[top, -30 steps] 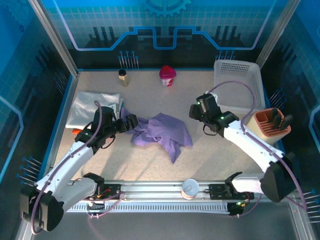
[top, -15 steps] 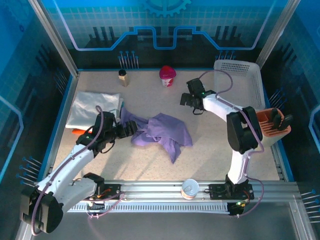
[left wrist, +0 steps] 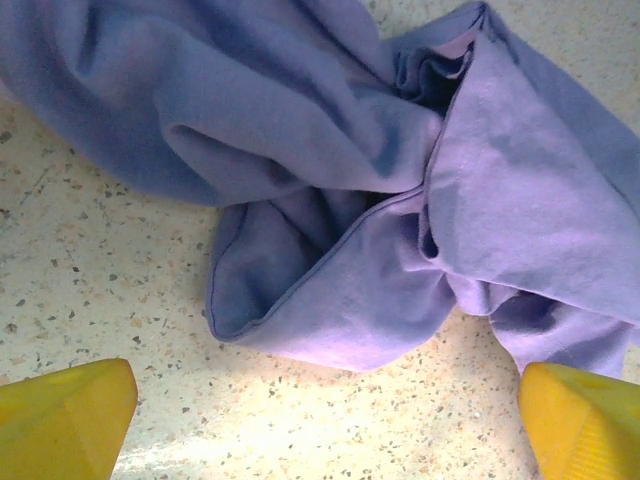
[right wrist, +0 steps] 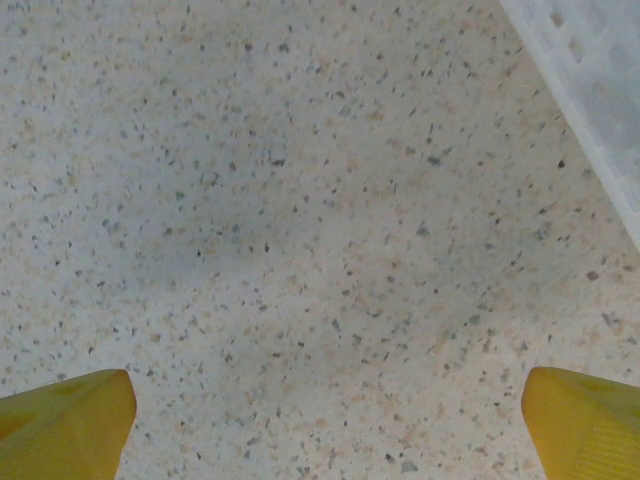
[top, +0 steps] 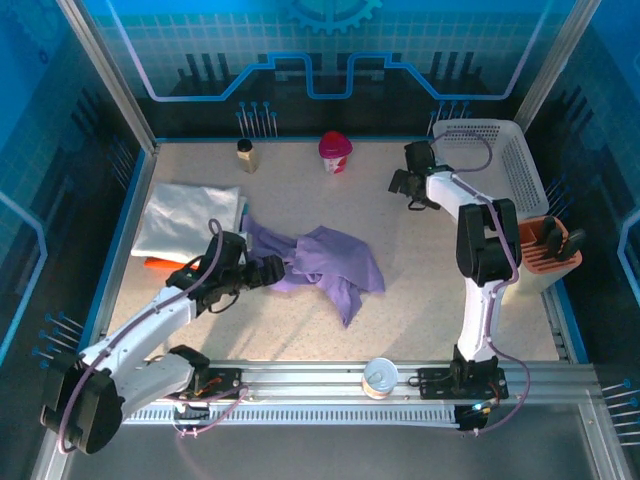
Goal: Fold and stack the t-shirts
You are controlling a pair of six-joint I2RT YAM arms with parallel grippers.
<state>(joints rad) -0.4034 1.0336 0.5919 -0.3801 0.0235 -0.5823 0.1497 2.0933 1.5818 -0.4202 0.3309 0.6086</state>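
The left claw (left wrist: 325, 420) is spread wide with nothing between its yellow tips, low over the speckled bench (top: 300, 190) and aimed at the near hem of the purple shirt (left wrist: 400, 200), which lies just ahead in a rumpled fold. In the overhead view this left claw (top: 268, 270) sits at the left edge of the purple shirt (top: 325, 262), perhaps brushing it, though that angle is too coarse to be sure. The shirt lies bunched near the middle of the bench, so the step in hand looks like getting a first hold to spread it flat, with folding not yet begun. A white shirt (top: 190, 215) lies flat at the left, with a sliver of an orange shirt (top: 150, 263) beside it. The right claw (top: 408, 185) is released too, over bare bench by the basket (top: 500, 160), well apart from the cloth; its own view shows the right claw (right wrist: 325, 420) and the basket (right wrist: 590, 60). Next, the left claw likely needs to push onto the hem and pinch one layer, while the right comes across to an opposite edge.
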